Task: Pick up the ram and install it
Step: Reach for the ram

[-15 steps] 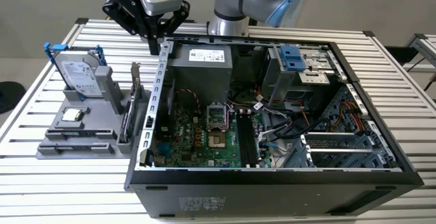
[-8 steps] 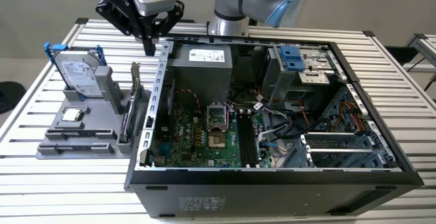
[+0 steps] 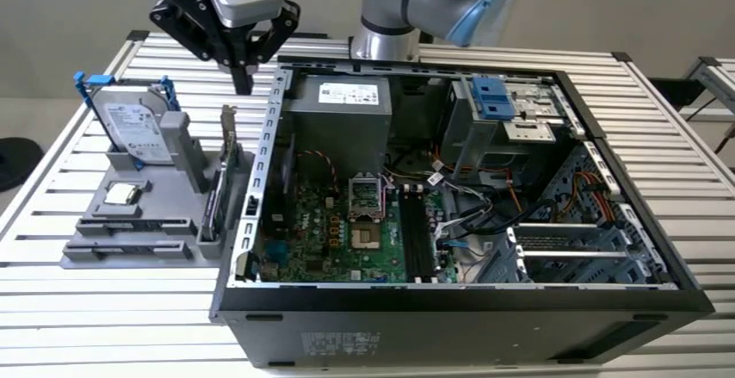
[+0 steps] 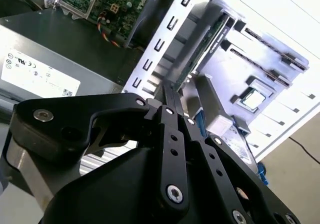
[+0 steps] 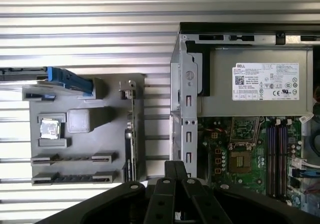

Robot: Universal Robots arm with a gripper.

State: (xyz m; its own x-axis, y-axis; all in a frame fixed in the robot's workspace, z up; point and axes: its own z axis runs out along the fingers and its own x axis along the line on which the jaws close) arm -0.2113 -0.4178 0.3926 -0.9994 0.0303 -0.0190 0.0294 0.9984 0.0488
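The ram [image 3: 213,193] is in two narrow cradles. A long thin expansion card is standing on its edge in a grey holder [image 3: 115,257], just outside the open computer case's side wall [image 3: 260,171]. I see it edge-on in the first wrist view [image 5: 131,134] and as a greenish strip in the second wrist view [image 4: 207,41]. My gripper [image 3: 241,83] hangs above the expansion card's far end, apart from it, pointing down. Its black fingers are shut together with nothing between them in both wrist views [image 4: 168,96] [image 5: 175,165]. The motherboard's long memory slots [image 3: 416,240] [image 5: 277,154] lie inside the case.
On the holder [image 5: 80,144] also rest a silver hard drive with a blue bracket [image 3: 129,124], a small square processor chip [image 3: 122,193] [image 5: 49,129] and two narrow slotted cradles [image 5: 72,159]. A grey power supply [image 3: 339,120] and cables fill the case. All stands on a slatted metal table [image 3: 115,335].
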